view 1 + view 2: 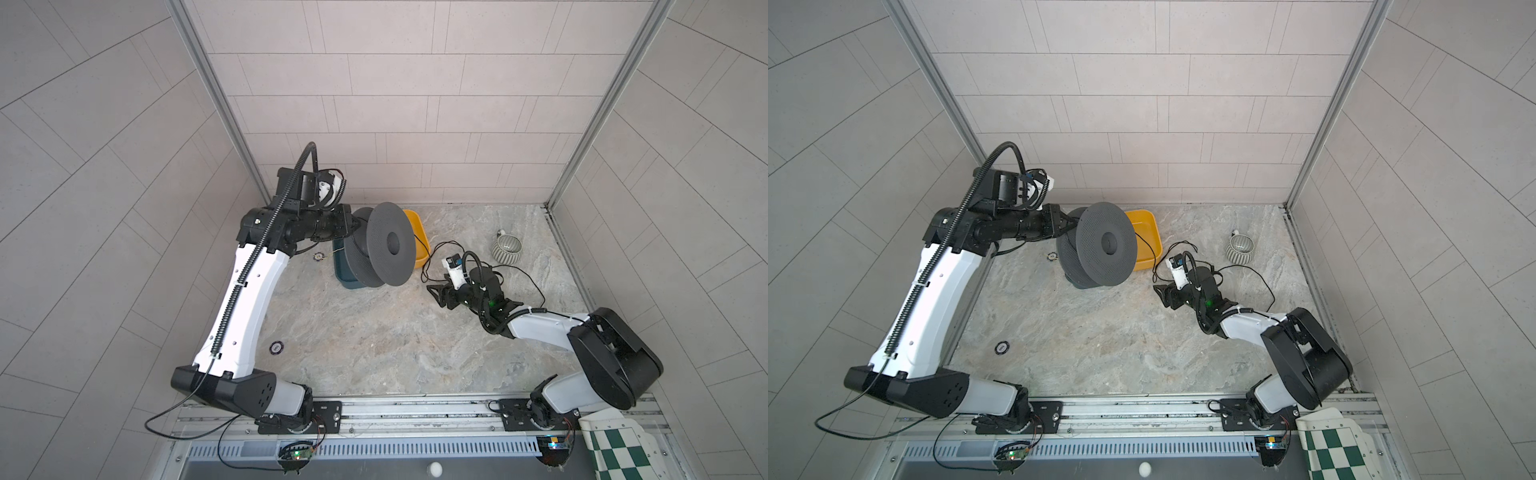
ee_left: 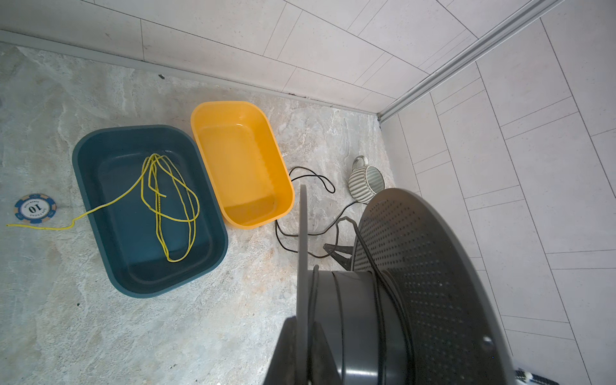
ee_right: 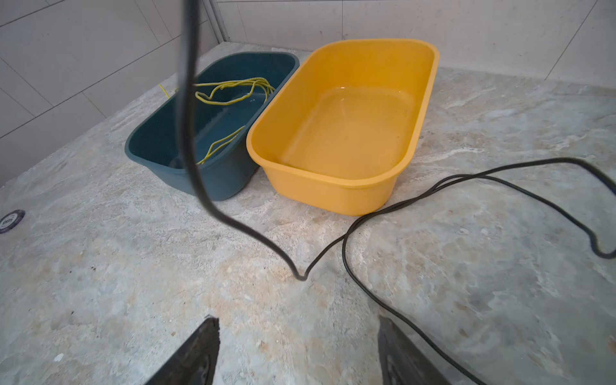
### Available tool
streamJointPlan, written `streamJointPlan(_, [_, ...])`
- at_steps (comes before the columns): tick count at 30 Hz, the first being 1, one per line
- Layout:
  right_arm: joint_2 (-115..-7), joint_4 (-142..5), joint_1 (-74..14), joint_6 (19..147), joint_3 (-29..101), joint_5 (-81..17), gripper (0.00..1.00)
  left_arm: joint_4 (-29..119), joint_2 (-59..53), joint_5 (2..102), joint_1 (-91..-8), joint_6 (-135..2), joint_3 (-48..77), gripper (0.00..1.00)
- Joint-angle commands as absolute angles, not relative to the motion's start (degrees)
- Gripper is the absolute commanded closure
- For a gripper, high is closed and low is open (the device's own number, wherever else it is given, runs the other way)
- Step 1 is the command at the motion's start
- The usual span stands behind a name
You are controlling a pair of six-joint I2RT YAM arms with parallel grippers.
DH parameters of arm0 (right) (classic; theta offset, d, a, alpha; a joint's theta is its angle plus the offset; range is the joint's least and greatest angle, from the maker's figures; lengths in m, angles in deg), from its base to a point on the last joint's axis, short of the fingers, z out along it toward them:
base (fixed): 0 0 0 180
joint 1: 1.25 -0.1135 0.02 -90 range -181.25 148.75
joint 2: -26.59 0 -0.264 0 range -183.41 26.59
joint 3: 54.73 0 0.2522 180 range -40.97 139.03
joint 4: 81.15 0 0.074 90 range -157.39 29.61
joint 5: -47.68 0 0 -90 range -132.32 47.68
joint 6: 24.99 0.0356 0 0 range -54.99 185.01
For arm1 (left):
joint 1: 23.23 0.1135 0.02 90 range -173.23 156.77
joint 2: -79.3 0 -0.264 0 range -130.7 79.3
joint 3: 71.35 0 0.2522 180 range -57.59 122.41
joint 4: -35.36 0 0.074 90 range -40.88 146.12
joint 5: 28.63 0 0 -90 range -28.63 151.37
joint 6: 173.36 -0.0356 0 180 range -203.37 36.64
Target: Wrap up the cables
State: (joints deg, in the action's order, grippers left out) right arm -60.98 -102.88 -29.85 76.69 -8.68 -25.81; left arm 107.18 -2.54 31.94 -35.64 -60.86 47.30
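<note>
My left gripper [image 1: 355, 226] [image 1: 1069, 226] [image 2: 303, 330] is shut on the thin flange of a dark grey spool [image 1: 390, 245] [image 1: 1106, 243] [image 2: 433, 283], held up above the bins with its axis roughly level. A few turns of the black cable [image 2: 311, 169] lie around the spool's core. From there the cable [image 1: 423, 272] [image 1: 1154, 270] [image 3: 188, 100] drops to the table and runs in loose loops beside the yellow bin. My right gripper [image 1: 432, 291] [image 1: 1158, 291] [image 3: 298, 325] is open, low over the table, with nothing between its fingers. One strand passes just outside one finger.
A yellow bin [image 1: 419, 232] [image 2: 246, 220] [image 3: 333, 193] and a teal bin [image 1: 345, 274] [image 2: 100, 173] [image 3: 220, 183] stand side by side; a yellow-green cord [image 2: 173, 200] lies in the teal one. A striped mug [image 1: 507, 249] lies back right. Poker chips [image 1: 318, 257] [image 1: 276, 347] sit on the left.
</note>
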Motion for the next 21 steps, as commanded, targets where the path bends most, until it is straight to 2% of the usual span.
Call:
streamJointPlan(1, [-64.9,-113.1,-30.2,79.0,-7.7,-26.3,0.28,103.3,-0.2,29.2,-35.8,-59.8,48.8,1.00])
streamJointPlan(8, [-72.6,-121.0,-30.2,81.7,-5.8,-27.9,0.34,103.3,-0.2,28.8,-35.8,-59.8,48.5,1.00])
streamJointPlan(11, [-74.3,-122.2,-30.2,82.2,-3.3,-28.5,0.40,103.3,-0.2,28.7,-35.8,-59.8,48.4,1.00])
streamJointPlan(16, [-76.7,-121.6,-30.3,83.1,-0.7,-27.2,0.65,103.2,-0.3,28.9,-35.8,-59.6,48.5,1.00])
streamJointPlan(17, [-76.8,-121.5,-30.2,83.2,-0.6,-27.2,0.71,103.2,-0.2,29.2,-35.8,-59.6,48.6,1.00])
streamJointPlan(19, [-76.7,-119.7,-30.2,83.3,-0.1,-26.8,0.91,103.1,-0.2,29.8,-35.8,-59.5,48.6,1.00])
streamJointPlan(21, [-75.9,-116.8,-30.2,83.3,0.3,-26.3,1.00,103.0,-0.2,30.3,-35.8,-59.5,48.6,1.00])
